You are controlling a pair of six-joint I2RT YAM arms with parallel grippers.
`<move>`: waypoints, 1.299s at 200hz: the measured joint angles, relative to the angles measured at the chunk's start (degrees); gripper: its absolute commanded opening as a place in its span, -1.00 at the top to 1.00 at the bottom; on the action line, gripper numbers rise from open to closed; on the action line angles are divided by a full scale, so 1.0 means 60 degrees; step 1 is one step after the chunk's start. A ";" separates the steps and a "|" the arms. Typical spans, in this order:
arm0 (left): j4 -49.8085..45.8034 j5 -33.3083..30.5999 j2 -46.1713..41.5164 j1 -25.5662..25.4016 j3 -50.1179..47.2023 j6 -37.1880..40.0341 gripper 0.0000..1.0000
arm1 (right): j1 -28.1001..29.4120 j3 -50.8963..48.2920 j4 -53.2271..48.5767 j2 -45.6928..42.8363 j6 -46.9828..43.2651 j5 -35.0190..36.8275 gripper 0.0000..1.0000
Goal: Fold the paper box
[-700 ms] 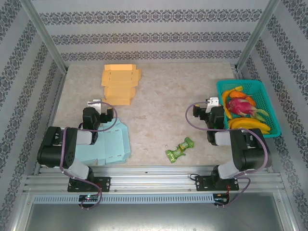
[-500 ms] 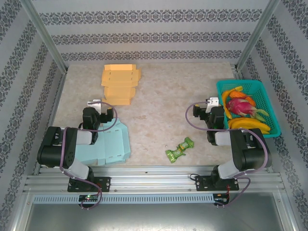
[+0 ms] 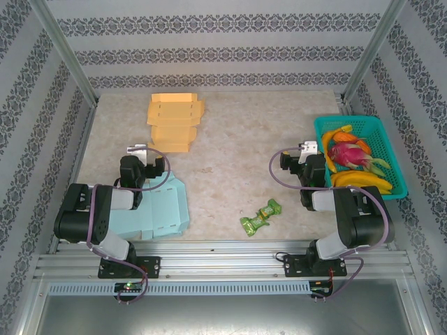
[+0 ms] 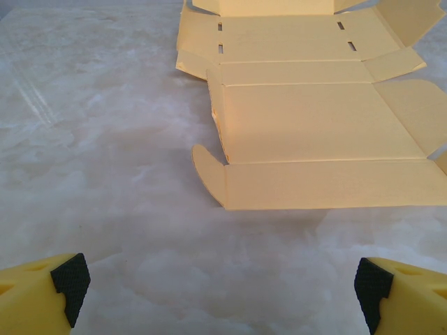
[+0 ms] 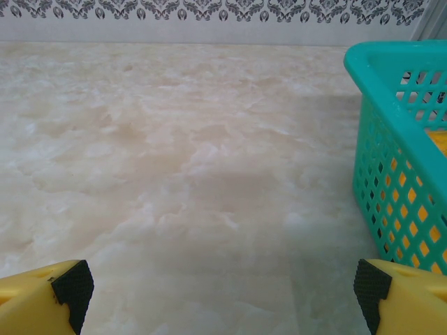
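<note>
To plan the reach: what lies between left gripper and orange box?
Bare table separates the left gripper from the orange box, in the left wrist view.

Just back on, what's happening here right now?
Nothing is being handled yet. Both arms sit tucked near their bases, left pincer and right pincer open and empty. An orange paper box lies flat and unfolded ahead of the left pincer; a light-blue box blank lies by the left arm.

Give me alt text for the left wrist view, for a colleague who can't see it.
An orange paper box blank lies unfolded on the pale marbled table, ahead and right of centre. The yellow, black-padded fingers of the left gripper stand wide open at the bottom corners, touching nothing.
</note>
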 measured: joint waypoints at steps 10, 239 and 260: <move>0.0000 0.0033 0.0000 0.0000 0.0000 0.0000 -0.99 | 0.0000 0.0000 -0.0004 0.0000 0.0000 0.0000 -0.95; -0.5526 -0.2357 -0.1151 0.0288 0.3945 -0.3220 -1.00 | 0.1967 0.0841 -0.2983 -0.4302 0.0229 0.1712 -0.95; -0.6390 -0.1585 0.0612 0.0452 0.5869 -0.3169 -1.00 | 0.2772 0.1133 -0.3293 -0.4397 0.0175 0.1446 -0.95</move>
